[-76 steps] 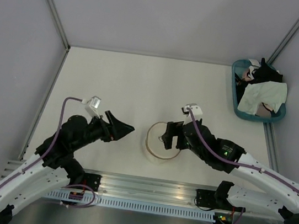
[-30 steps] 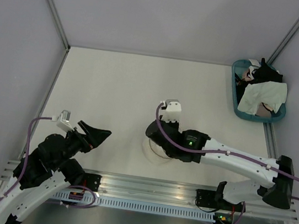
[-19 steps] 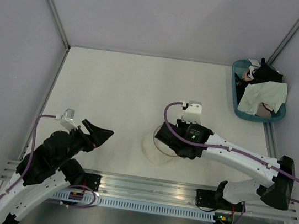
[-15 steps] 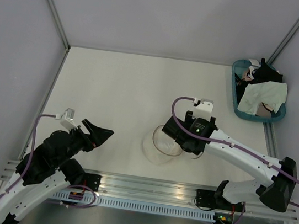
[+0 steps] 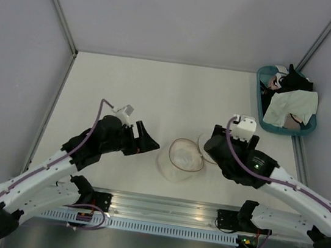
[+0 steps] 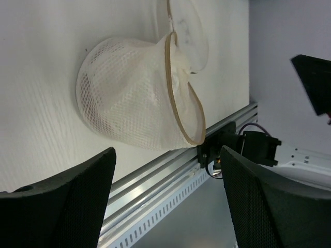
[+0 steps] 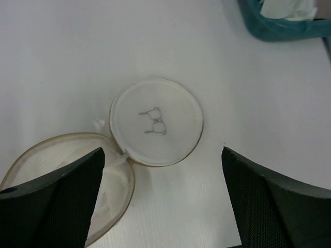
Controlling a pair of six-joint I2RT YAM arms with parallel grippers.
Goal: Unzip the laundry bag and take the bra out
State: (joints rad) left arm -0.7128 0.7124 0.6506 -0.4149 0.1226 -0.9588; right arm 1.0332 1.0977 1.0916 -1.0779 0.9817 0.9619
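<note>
Round cream-white mesh laundry bag [image 5: 170, 169] at lower centre of overhead frame, lying on side. Zip undone, tan-rimmed mouth gaping rightward. Round cream lid with small bra drawing [image 7: 155, 122] flopped flat beside mouth.

Nearer opening: right gripper [image 5: 210, 146], just right of mouth, fingers spread wide, empty.

Facing closed dome from left: left gripper [image 5: 147, 141], likewise wide, empty.

Bra not visible; presumably inside.

Overhead, your left arm [image 5: 54, 170] shows at seven o'clock and your right arm [image 5: 292, 191] at four o'clock: white shells low down, black links toward the wrists. A purple cable [image 5: 97, 117] follows each to a small white camera block [image 5: 125, 111]. A green light [image 5: 256, 163] glows on the right arm. The fingers [image 6: 57, 206] are broad, black, finely textured wedges.
</note>
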